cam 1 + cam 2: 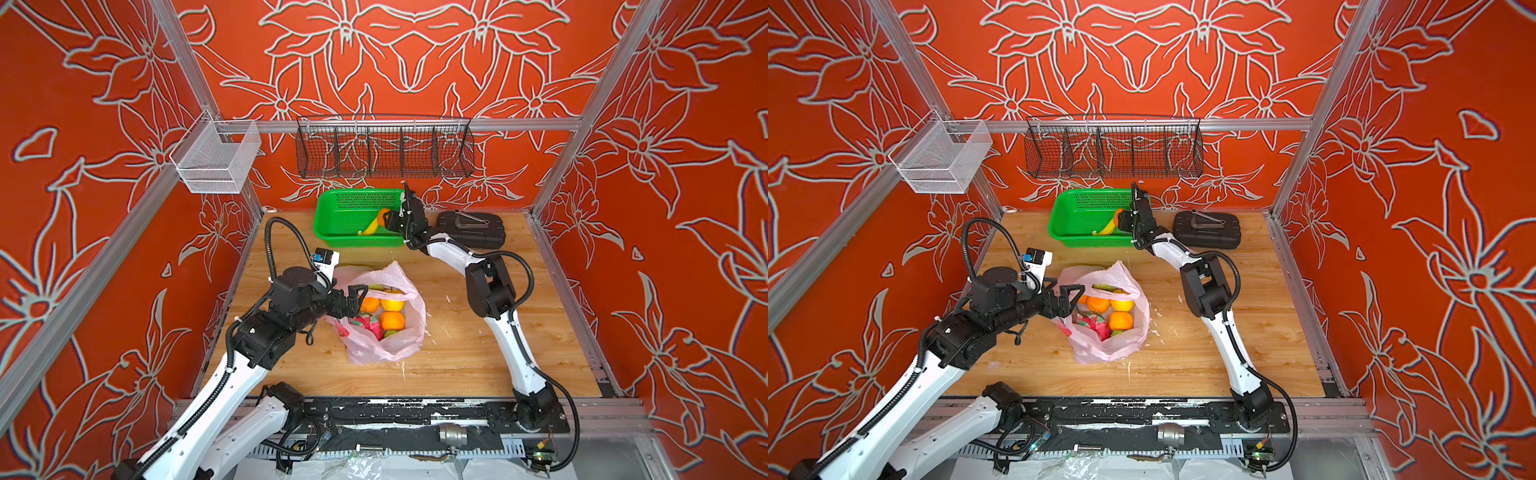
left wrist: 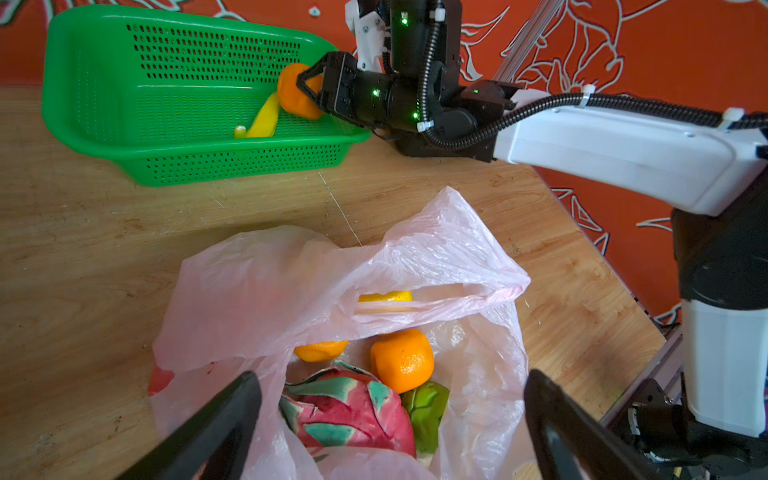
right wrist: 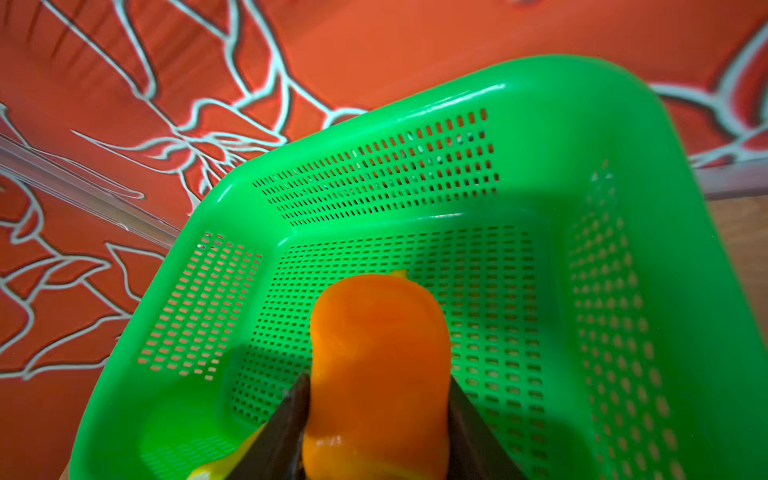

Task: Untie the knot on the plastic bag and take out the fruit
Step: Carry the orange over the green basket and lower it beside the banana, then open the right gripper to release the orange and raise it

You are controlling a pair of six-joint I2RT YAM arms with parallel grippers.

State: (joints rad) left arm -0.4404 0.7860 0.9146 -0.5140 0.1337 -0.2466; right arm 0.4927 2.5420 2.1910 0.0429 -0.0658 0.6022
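The left gripper [image 1: 359, 302] hovers, jaws wide apart, at the left rim of the plastic bag [image 1: 388, 347], which lies mid-table with its mouth gaping; no knot shows, so untying looks done. The fruit [image 1: 392, 321] sits inside: oranges, a yellow one, a dragon fruit. Farther back, over the green basket [image 1: 332, 199] holding a banana [image 1: 371, 227], the right gripper [image 1: 385, 218] is clamped on an orange [image 3: 378, 353]. Emptying is in hand; next, that orange needs releasing low into the basket.
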